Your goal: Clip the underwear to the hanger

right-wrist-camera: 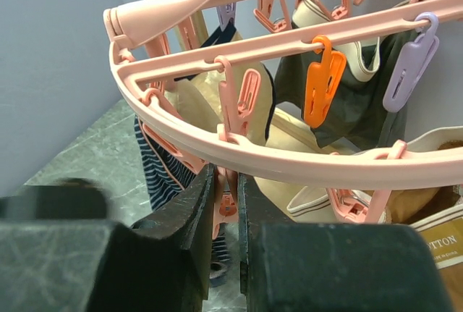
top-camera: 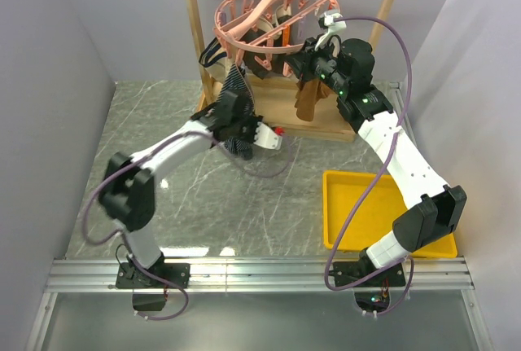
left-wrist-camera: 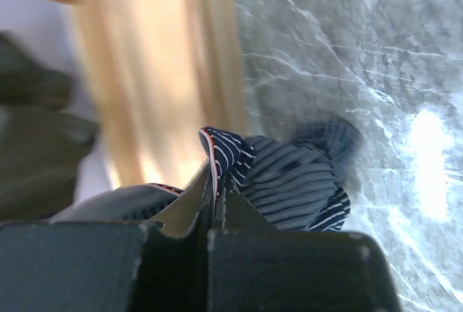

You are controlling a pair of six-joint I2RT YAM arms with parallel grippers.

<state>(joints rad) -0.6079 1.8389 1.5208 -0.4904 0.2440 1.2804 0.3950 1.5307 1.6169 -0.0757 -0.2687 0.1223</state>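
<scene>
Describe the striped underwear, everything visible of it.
The underwear is soft dark navy fabric with thin light stripes and a red-and-white trimmed edge. It hangs bunched, apparently clear of the table, its top reaching toward the rim of the pink hanger near the wooden post. The left gripper is shut on a fold. The right gripper pinches a pink peg close by; whether any peg holds the fabric yet cannot be told.

left gripper [left-wrist-camera: 215,200]: jaws pinched together on a fold of fabric
underwear [left-wrist-camera: 289,178]: navy, thin light stripes, bunched above the table
wooden post [left-wrist-camera: 166,73]: blurred, behind
table [left-wrist-camera: 347,51]: grey marble, on the right
</scene>
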